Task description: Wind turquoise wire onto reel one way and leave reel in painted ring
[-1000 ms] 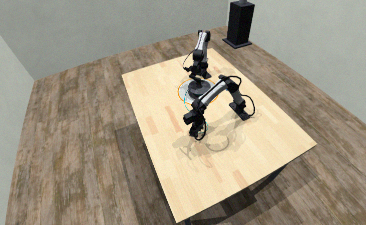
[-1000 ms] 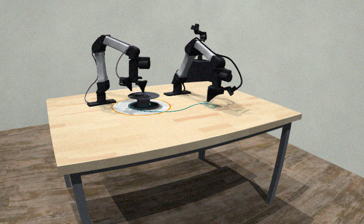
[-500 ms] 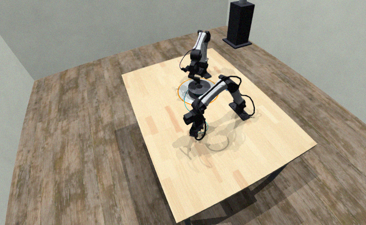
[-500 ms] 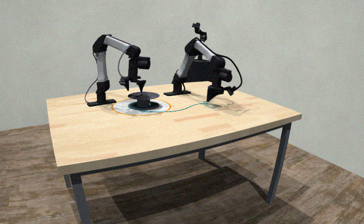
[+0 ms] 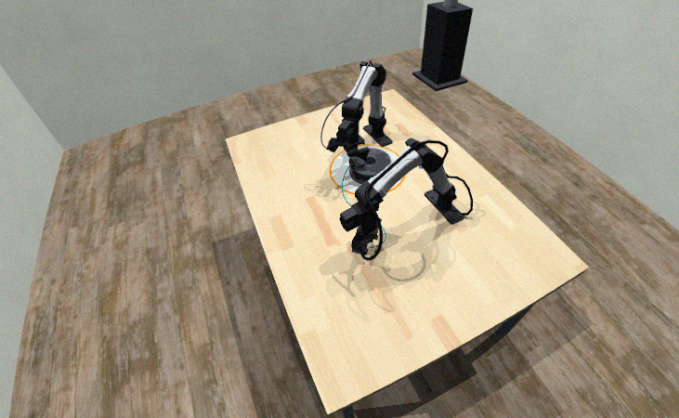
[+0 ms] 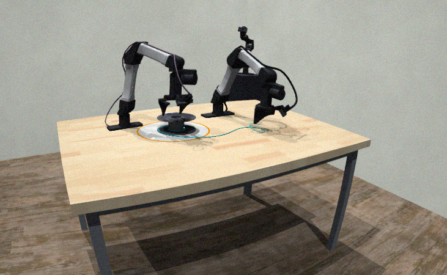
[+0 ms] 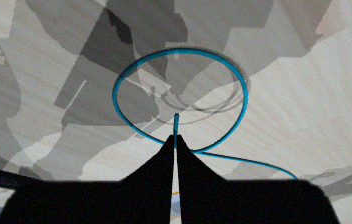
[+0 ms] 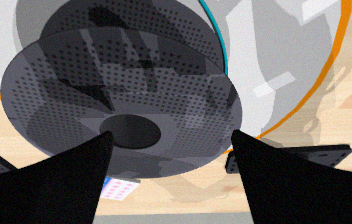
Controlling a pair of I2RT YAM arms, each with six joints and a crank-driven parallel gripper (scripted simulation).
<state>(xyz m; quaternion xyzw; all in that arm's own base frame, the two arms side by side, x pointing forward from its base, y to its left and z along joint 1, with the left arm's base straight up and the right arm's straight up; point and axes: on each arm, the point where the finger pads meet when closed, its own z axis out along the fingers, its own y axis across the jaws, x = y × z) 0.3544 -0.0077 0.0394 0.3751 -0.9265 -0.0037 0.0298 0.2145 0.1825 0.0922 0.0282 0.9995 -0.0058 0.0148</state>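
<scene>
Standing wide and holding nothing with the right gripper (image 5: 360, 155) (image 6: 172, 113) (image 8: 172, 133), just above the upper flange of the reel (image 5: 381, 159) (image 6: 175, 124) (image 8: 77, 95). Pinched shut at the left gripper (image 5: 359, 249) (image 6: 255, 122) (image 7: 175, 137) on the turquoise wire (image 5: 342, 184) (image 6: 214, 136) (image 7: 182, 51) (image 8: 221, 40), with a short end poking past the 2 tips and 1 loop hanging around beyond them.

Look for the hub opening (image 8: 130, 131) between the right fingers, but off-centre, closer to 1 tip than to the other. Lying flat below those fingers, axis upright, inside the painted ring (image 5: 331, 171) (image 6: 209, 131) (image 7: 175, 193) (image 8: 344, 30). Nearer the right arm. Probably calls for centring over the hub before lowering, then turning 1 way only. Could otherwise tip or shove the flange. Much winding left, by the look of it.
</scene>
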